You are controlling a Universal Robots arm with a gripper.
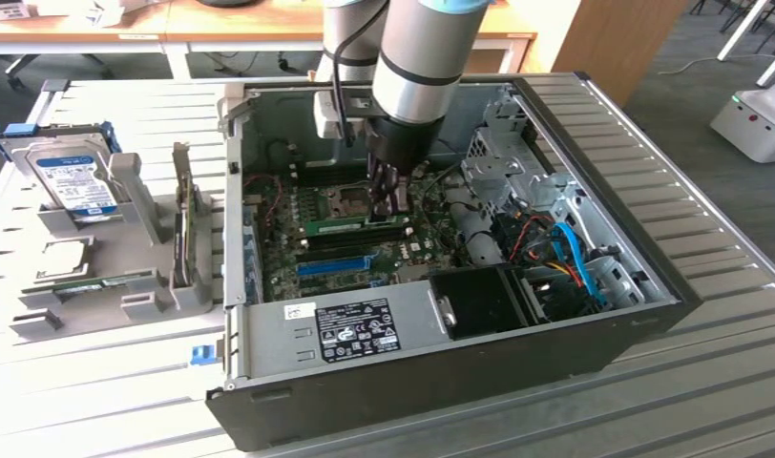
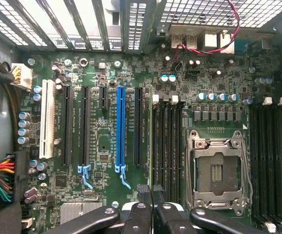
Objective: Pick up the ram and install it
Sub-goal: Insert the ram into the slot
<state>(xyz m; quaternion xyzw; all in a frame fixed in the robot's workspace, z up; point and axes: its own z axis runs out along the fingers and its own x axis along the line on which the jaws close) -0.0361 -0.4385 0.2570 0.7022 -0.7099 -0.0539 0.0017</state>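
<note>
The gripper pinches the ram edge-on above the motherboard; we judge the stick light, stiff and fragile, best held by its long top edge.

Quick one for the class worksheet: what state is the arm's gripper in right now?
Gripper: shut on the thin green circuit-board ram stick, held at the black memory slots.

One computer case, one hard drive, one hand, one gripped ram, one blue slot
</note>
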